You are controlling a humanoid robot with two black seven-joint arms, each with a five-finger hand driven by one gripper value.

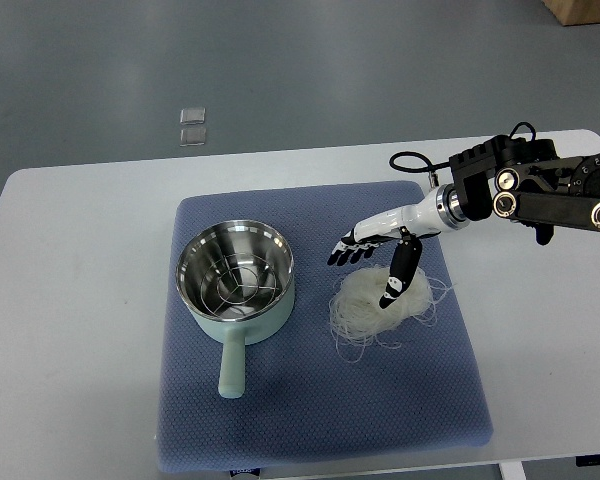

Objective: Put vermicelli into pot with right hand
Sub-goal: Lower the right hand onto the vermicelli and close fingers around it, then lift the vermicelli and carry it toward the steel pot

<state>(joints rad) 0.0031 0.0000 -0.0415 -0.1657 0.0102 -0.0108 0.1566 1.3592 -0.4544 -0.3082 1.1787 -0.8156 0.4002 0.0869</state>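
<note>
On the blue mat [310, 400], vermicelli nest [380, 305] sits just right of the empty pot [235, 275]. Right hand [380, 250] hovers over it, fingers spread, thumb dipping toward the strands, holding nothing. Likely light, springy, brittle; scoop the dense middle, not loose stragglers.

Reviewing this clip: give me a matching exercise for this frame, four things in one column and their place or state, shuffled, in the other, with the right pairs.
Things:
1. pot
2. vermicelli
3. right hand
4. blue mat

Place or state:
A. spread under both pot and noodles
B. empty inside, handle pointing toward the near edge
C. loose pale nest on the mat, right of the pot
D. fingers open, over the noodle nest

Pairs: 1-B, 2-C, 3-D, 4-A
</note>
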